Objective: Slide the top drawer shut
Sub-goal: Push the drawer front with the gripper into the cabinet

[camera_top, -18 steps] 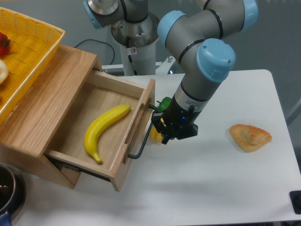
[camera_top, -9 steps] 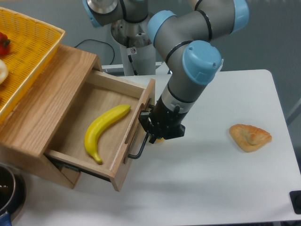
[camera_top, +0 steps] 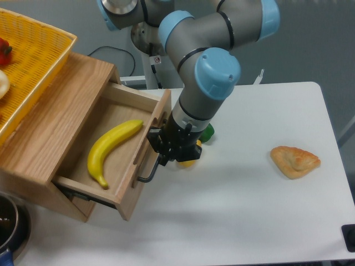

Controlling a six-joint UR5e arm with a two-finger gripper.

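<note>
The top drawer (camera_top: 145, 154) of the light oak cabinet (camera_top: 52, 124) stands partly pulled out, angled toward the table's front. Its flat front panel carries a thin black bar handle (camera_top: 150, 169). A yellow banana (camera_top: 110, 151) lies inside the drawer. My gripper (camera_top: 165, 148) is pressed up against the front panel, right beside the handle. Its black fingers are seen end-on and merge with the handle, so their state is unclear.
A yellow woven basket (camera_top: 33, 61) holding produce sits on the cabinet top. A green object (camera_top: 207, 133) and a yellow one (camera_top: 188, 162) lie on the table just behind my wrist. A pastry (camera_top: 294, 160) rests at the right. A dark pot (camera_top: 8, 224) is at the bottom left.
My gripper moved left against the drawer front. The drawer slid some way into the cabinet, carrying the banana with it. The green object is now uncovered.
</note>
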